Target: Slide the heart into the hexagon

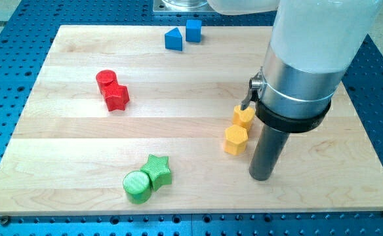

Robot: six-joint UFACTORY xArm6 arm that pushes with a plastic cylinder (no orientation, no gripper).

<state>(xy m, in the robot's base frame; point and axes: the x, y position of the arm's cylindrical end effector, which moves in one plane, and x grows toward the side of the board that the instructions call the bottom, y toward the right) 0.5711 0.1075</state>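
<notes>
A yellow heart (243, 117) lies right of the board's middle, touching a yellow hexagon (235, 139) just below it and slightly to its left. My tip (262, 177) rests on the board to the lower right of the hexagon, a short gap away from it. The arm's wide white and metal body covers the board above and to the right of the heart.
A red cylinder (105, 79) and a red star (117, 96) touch at the view's left. A green cylinder (138, 186) and a green star (157, 170) touch near the bottom edge. Two blue blocks (173, 40) (193, 30) sit at the top. The wooden board (60, 144) lies on a blue surface.
</notes>
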